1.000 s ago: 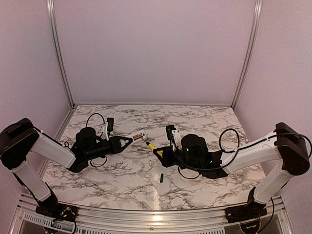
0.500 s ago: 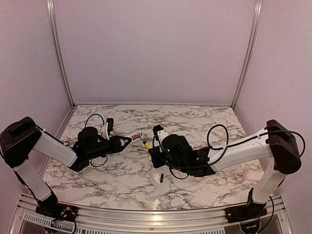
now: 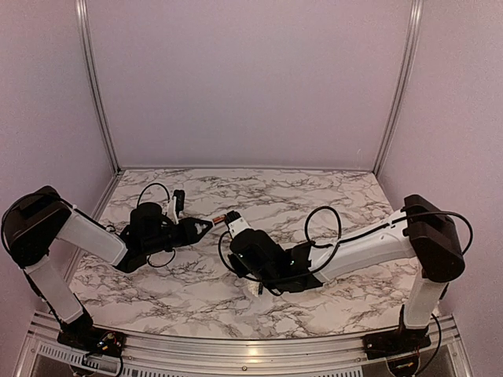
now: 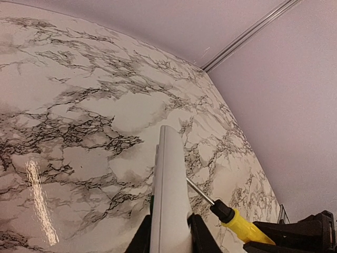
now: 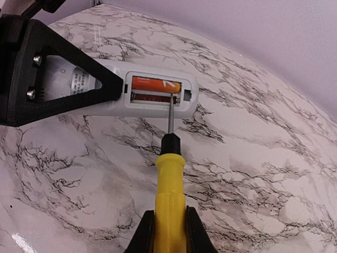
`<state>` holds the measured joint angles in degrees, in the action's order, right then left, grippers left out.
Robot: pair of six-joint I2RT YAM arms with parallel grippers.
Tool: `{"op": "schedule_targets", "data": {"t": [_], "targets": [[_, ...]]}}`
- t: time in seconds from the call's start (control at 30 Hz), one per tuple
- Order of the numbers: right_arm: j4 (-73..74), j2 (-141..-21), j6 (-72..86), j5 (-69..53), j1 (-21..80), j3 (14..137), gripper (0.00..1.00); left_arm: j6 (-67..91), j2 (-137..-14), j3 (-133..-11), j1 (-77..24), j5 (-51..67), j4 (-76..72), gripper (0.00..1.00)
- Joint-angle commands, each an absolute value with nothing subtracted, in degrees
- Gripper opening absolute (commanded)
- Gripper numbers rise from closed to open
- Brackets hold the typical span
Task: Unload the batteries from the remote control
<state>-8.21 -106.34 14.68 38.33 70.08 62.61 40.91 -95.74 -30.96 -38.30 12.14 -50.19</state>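
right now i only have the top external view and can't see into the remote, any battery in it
Observer: Yes. The right wrist view shows one orange battery in the open compartment of the remote control.
Operator: where's the screwdriver tip
Observer: The screwdriver tip is inside the other slot, beside that battery; that slot looks empty.
Operator: is the left grip ok
Observer: The left wrist view shows the left hand shut on the remote.

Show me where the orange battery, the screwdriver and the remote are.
orange battery [image 5: 155, 83], right wrist view, middle of its side.
screwdriver [image 5: 169, 182], right wrist view, yellow handle.
remote [image 5: 192, 96], right wrist view, white end beside the battery bay.
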Motion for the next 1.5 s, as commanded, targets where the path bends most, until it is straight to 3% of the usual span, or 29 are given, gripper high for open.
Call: {"op": "schedule_targets", "data": {"t": [0.0, 0.17, 0.33, 0.67, 1.17, 1.47], "targets": [[-9.2, -106.4, 12.0, 39.9, 69.8, 64.0, 0.00, 39.7, -96.0, -33.0, -40.5, 23.2, -53.3, 0.00], [-17.7, -99.1, 20.5, 26.6, 66.7, 54.9, 0.00, 39.2, -96.1, -32.8, -40.5, 23.8, -54.3, 0.00], [-38.4, -92.7, 33.0, 5.7, 59.2, 40.9, 0.00, 39.8, -96.1, -32.2, -40.5, 27.4, -58.1, 0.00], [-69.9, -98.5, 49.2, -16.6, 51.5, 31.1, 0.00, 40.9, -96.5, -32.2, -40.5, 30.0, -60.4, 0.00], [-90.3, -111.0, 59.8, -24.4, 48.5, 33.3, 0.00, 43.1, -97.4, -32.7, -40.5, 31.3, -60.5, 0.00], [-78.3, -109.5, 51.7, -21.8, 49.1, 36.8, 0.00, 43.7, -97.4, -33.1, -40.5, 31.2, -59.3, 0.00]]}}
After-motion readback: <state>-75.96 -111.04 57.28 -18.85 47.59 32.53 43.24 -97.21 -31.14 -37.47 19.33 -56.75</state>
